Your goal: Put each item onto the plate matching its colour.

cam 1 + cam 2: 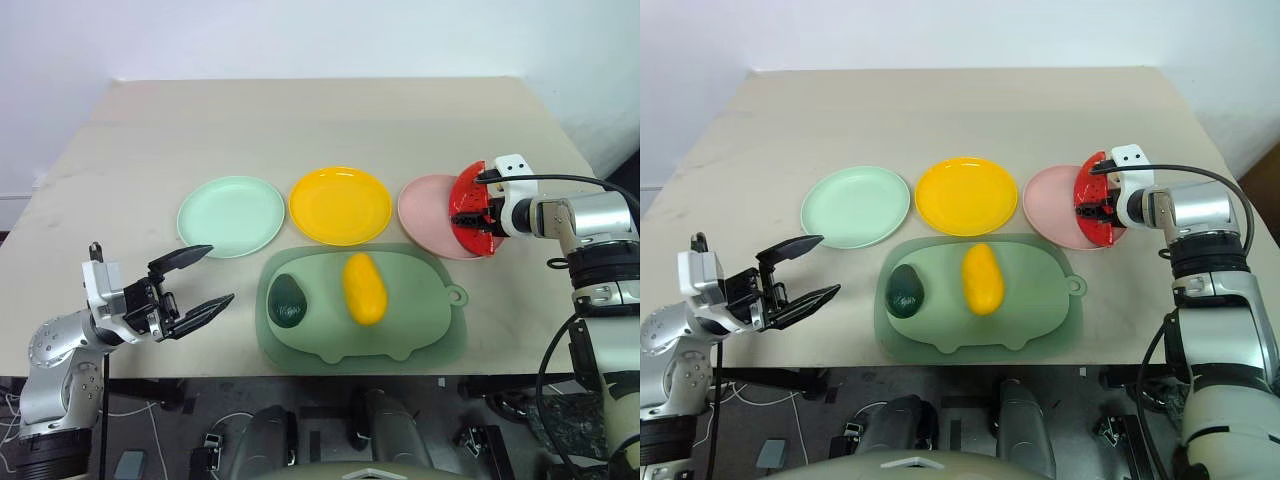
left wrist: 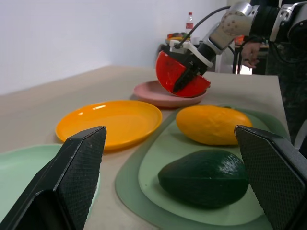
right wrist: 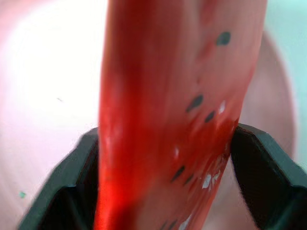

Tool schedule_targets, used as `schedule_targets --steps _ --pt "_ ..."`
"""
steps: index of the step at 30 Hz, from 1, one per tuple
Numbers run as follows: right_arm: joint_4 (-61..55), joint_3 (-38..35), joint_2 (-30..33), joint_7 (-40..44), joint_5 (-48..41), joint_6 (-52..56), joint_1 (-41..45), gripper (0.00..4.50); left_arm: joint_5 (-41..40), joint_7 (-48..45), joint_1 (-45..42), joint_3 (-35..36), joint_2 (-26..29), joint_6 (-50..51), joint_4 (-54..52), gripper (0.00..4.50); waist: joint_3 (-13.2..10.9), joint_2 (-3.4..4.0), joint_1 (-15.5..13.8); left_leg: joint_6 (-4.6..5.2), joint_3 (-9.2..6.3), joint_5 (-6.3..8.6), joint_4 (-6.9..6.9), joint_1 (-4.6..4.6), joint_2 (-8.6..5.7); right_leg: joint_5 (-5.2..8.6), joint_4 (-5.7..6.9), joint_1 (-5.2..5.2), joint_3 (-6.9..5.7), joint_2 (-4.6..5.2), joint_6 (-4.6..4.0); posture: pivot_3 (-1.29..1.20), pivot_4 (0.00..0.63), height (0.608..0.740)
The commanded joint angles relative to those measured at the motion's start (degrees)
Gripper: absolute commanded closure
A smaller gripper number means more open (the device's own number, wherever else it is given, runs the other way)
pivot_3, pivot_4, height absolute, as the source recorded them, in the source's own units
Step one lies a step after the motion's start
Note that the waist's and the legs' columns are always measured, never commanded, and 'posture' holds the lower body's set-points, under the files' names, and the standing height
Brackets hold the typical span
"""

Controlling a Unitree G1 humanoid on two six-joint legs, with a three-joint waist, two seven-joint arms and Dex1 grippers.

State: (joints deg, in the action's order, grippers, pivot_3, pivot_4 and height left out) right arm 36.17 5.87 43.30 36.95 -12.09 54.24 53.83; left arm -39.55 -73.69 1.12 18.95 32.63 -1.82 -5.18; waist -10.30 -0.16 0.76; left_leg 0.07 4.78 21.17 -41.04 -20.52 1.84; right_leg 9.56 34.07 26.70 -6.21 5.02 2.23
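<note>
The red watermelon slice [image 1: 468, 208] stands on edge over the right rim of the pale pink plate [image 1: 425, 205], and my right gripper [image 1: 480, 215] is opening around it. In the right wrist view the slice [image 3: 177, 120] sits between both black fingers. The yellow mango [image 1: 364, 287] and the dark green avocado [image 1: 287, 300] lie side by side on the pale green mat [image 1: 430, 335]. The yellow plate [image 1: 340, 205] and the mint green plate [image 1: 230, 215] hold nothing. My left gripper [image 1: 220, 274] hovers open left of the mat, pointing toward the avocado [image 2: 204, 177].
The three plates stand in a row behind the mat, on a beige table [image 1: 300, 120]. The mat's handle loop [image 1: 456, 295] points right, close to the pink plate. The table's front edge runs just below the mat.
</note>
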Motion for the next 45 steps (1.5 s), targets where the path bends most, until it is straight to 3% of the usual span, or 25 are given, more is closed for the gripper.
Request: schedule_targets --steps 1,10,15,20,27,34,39,45 --pt "-1.48 0.17 1.30 2.71 1.30 0.09 1.52 0.01 -1.74 0.20 -0.95 0.07 1.12 1.53 -2.72 0.00 0.00 0.00 0.00 0.00 -0.01 0.00 0.00 0.00 0.00 0.00 0.00 0.00 0.00 0.00 0.00 0.00 0.150 0.733" --pt "-12.34 -4.50 10.60 11.88 -1.39 2.14 0.84 0.01 -1.46 0.71 -2.06 0.18 2.00 4.44 -4.05 0.00 -0.09 0.15 -0.04 0.00 -0.03 0.00 0.02 -0.08 0.00 0.00 0.00 0.09 0.00 0.02 0.01 0.00 0.150 0.733" --pt "-27.97 -11.64 18.63 19.79 -10.19 9.47 -4.40 0.01 -1.78 -0.12 -0.73 1.00 3.64 6.36 -4.74 0.00 -0.11 0.18 -0.06 0.00 -0.05 0.00 0.06 -0.06 0.03 0.01 -0.01 0.09 0.00 0.00 0.00 0.00 0.150 0.733" --pt "-46.70 -14.95 17.99 20.85 -19.61 17.81 -11.78 0.01 -1.28 -1.19 -1.64 0.90 4.56 6.18 -2.86 0.00 -0.10 0.16 0.10 -0.01 -0.05 0.01 0.05 0.04 0.09 0.02 -0.02 0.02 0.01 0.00 0.01 0.00 0.150 0.733" --pt "-59.50 -14.74 2.58 8.02 -25.06 35.79 -10.45 0.01 0.07 -3.34 -1.26 0.15 4.71 4.97 -0.90 0.00 -0.08 0.14 -0.09 -0.03 -0.05 0.00 0.03 -0.04 0.06 0.01 0.00 0.08 0.03 0.02 0.00 0.00 0.150 0.733" --pt "-57.61 -13.77 -11.38 -10.34 -31.30 38.26 -13.30 0.01 1.70 -6.10 0.27 0.09 4.41 2.21 1.55 0.00 -0.08 0.14 -0.14 -0.02 -0.08 0.00 0.00 -0.09 0.00 0.00 0.01 0.07 0.00 0.05 -0.01 0.00 0.150 0.733" --pt "-57.66 -12.65 -13.98 -22.04 -39.57 38.26 -15.78 0.01 1.71 -6.84 1.30 0.24 4.09 0.97 2.55 0.00 -0.09 0.14 -0.08 -0.02 -0.08 0.00 0.02 -0.08 0.00 0.00 0.03 0.08 -0.01 0.03 -0.01 0.00 0.150 0.733" --pt "-56.16 -10.81 -14.18 -36.66 -56.03 38.26 -18.74 0.01 1.58 -7.57 2.45 0.36 3.68 -0.27 3.38 0.00 -0.08 0.13 0.05 -0.01 -0.08 0.00 0.02 -0.04 0.01 0.01 0.03 0.06 0.00 0.02 -0.01 0.00 0.150 0.733"
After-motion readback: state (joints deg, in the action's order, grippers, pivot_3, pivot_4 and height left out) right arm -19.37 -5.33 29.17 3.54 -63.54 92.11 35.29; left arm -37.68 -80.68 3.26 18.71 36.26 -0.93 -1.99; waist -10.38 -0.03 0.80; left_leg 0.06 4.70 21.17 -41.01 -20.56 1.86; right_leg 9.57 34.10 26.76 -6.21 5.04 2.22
